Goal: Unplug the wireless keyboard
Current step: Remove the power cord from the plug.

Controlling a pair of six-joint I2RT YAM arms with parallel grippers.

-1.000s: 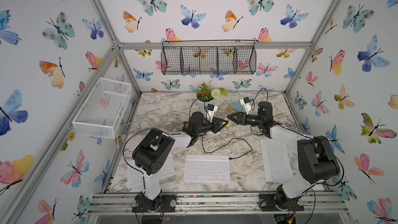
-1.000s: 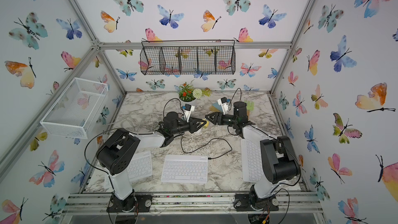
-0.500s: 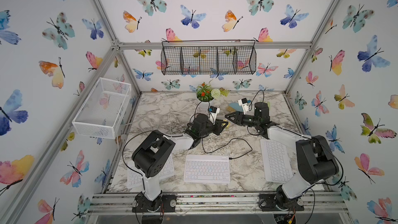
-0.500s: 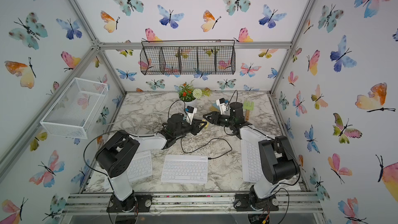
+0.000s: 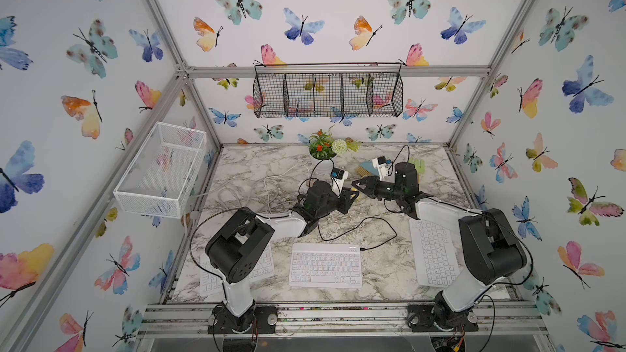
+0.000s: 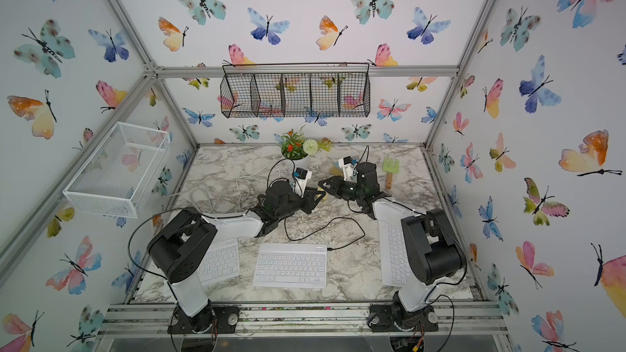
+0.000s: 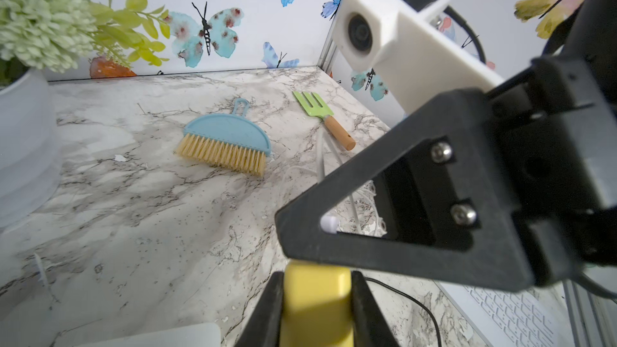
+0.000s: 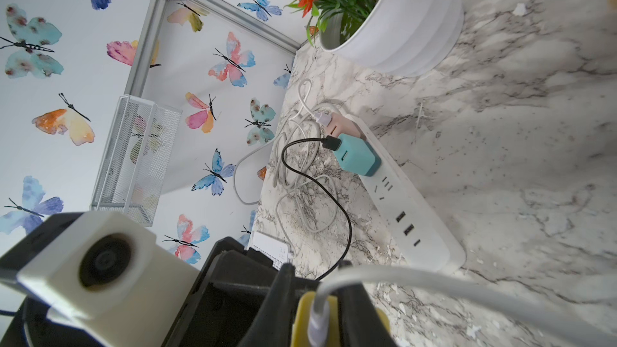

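**Keyboard plugged in; grippers busy elsewhere**

The wireless keyboard (image 5: 324, 265) is lying at the front centre of the table (image 5: 271, 171), long axis running across, rear edge facing the back wall. A black cable (image 5: 372, 228) is being fed into its rear right corner. Both grippers are being held well behind it, about equally near. A yellow block (image 7: 315, 312) is being clamped by the left gripper (image 7: 315, 282). The plug of a white cable (image 8: 434, 283) is being straddled by the right gripper (image 8: 319, 287), grip not discernible.

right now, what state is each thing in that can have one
wireless keyboard: black cable plugged in
teal charger: plugged into power strip
yellow charger: off the strip, white cable attached
left claw: shut on yellow charger
right claw: around white cable's plug, grip unclear
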